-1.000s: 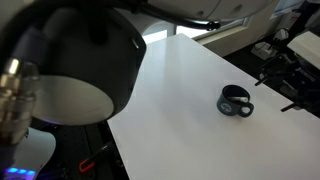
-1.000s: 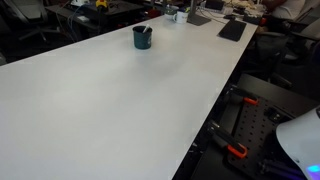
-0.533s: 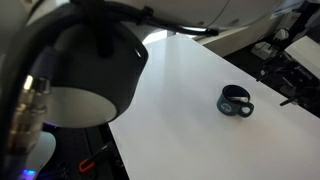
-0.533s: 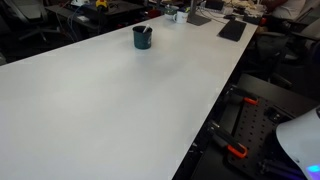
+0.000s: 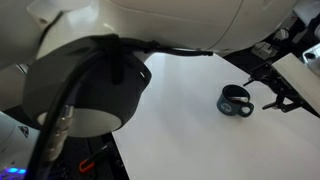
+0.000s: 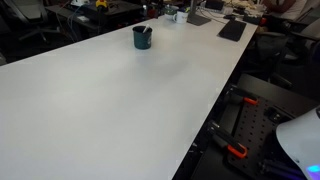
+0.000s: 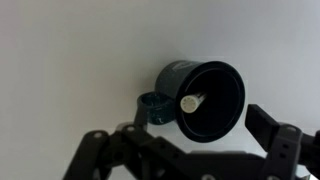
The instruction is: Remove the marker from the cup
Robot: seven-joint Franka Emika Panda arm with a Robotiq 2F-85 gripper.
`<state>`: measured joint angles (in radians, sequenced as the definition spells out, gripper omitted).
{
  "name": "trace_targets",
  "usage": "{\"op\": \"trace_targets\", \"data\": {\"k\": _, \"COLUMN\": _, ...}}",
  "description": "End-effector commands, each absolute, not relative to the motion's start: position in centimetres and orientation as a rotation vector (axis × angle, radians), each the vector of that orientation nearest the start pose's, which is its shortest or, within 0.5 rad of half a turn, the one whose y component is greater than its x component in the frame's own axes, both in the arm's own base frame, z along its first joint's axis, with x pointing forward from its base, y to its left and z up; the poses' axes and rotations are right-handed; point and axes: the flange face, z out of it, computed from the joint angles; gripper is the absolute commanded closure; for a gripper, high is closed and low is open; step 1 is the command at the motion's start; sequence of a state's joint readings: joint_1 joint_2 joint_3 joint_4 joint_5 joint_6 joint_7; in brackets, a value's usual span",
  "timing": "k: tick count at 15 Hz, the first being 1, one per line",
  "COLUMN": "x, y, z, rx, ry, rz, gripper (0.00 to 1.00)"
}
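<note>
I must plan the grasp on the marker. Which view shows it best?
Wrist view: the marker shows its pale end inside the cup. Both exterior views show the cup small, the marker hardly discernible.

Table [image 6: 110, 110]: broad white top with a plain matte surface; it fills most of one exterior view and the whole backdrop of the wrist view.
Table edge: a long straight side runs diagonally in an exterior view, with dark ground below it.
Beside the table: dark framework [image 6: 262, 112] carrying red-handled clamps [image 6: 236, 151].
Far end of table: a flat dark keyboard-like slab [image 6: 232, 30] and a cluster of small desk items [image 6: 176, 14], too small to identify.
Rear of room: dark office chairs [image 6: 30, 35] and a yellow object [image 6: 101, 4] on a further surface.
Light: even and diffuse; the tabletop is bright and the surroundings are dim.
Low corner: a blue glow [image 5: 10, 168] under the table level.
</note>
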<state>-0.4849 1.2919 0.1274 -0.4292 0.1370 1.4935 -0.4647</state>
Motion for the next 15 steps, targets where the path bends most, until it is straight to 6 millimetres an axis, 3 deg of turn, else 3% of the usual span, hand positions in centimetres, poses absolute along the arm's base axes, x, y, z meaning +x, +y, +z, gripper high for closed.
{"op": "trace_targets", "data": {"k": 1, "x": 71.1, "y": -31.5, "z": 24.0, "rx": -2.77, "ry": -0.043, "rz": 0.142, "gripper": 0.0}}
{"op": "trace_targets", "data": {"k": 3, "x": 70.9, "y": -31.4, "z": 23.6, "rx": -2.759, "ry": -0.051, "rz": 0.158, "gripper": 0.0}}
{"op": "trace_targets", "data": {"k": 4, "x": 70.9, "y": -31.4, "z": 23.4, "rx": -2.758, "ry": -0.052, "rz": 0.162, "gripper": 0.25}}
{"op": "trace_targets", "data": {"k": 5, "x": 70.9, "y": -31.4, "z": 23.1, "rx": -2.757, "ry": -0.052, "rz": 0.165, "gripper": 0.26}}
{"op": "trace_targets", "data": {"k": 12, "x": 70.5, "y": -31.5, "z": 22.1, "rx": -2.744, "ry": -0.056, "rz": 0.192, "gripper": 0.82}}
{"op": "trace_targets", "data": {"k": 15, "x": 70.4, "y": -31.6, "z": 21.6, "rx": -2.74, "ry": -0.06, "rz": 0.201, "gripper": 1.0}}
